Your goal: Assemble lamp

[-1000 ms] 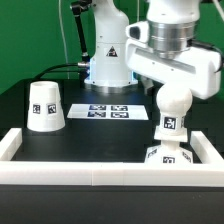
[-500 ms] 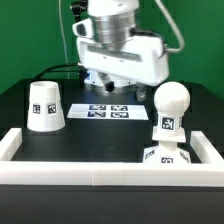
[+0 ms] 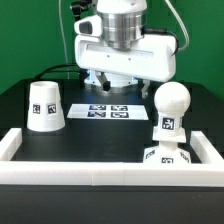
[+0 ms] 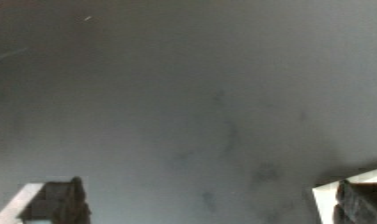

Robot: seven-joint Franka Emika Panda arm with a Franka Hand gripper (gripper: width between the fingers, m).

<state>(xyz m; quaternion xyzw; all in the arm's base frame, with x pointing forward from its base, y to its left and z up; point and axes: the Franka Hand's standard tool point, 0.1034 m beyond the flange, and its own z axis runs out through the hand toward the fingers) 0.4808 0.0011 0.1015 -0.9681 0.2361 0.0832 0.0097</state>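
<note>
The ball-topped bulb stands upright on the flat square base at the exterior view's right, inside the rail frame. The cup-like shade stands upside-down, wide end down, on the table at the exterior view's left. My gripper hangs above the middle back of the table, apart from all three parts. In the wrist view my gripper is open, with its fingers far apart and only dark table between them.
The marker board lies flat at the middle back of the table, under the gripper. The white rail frame runs along the front and both sides. The robot's own base stands behind.
The arm has left the bulb and moved across towards the exterior view's left, over the marker board. The bulb stays upright on the base.
</note>
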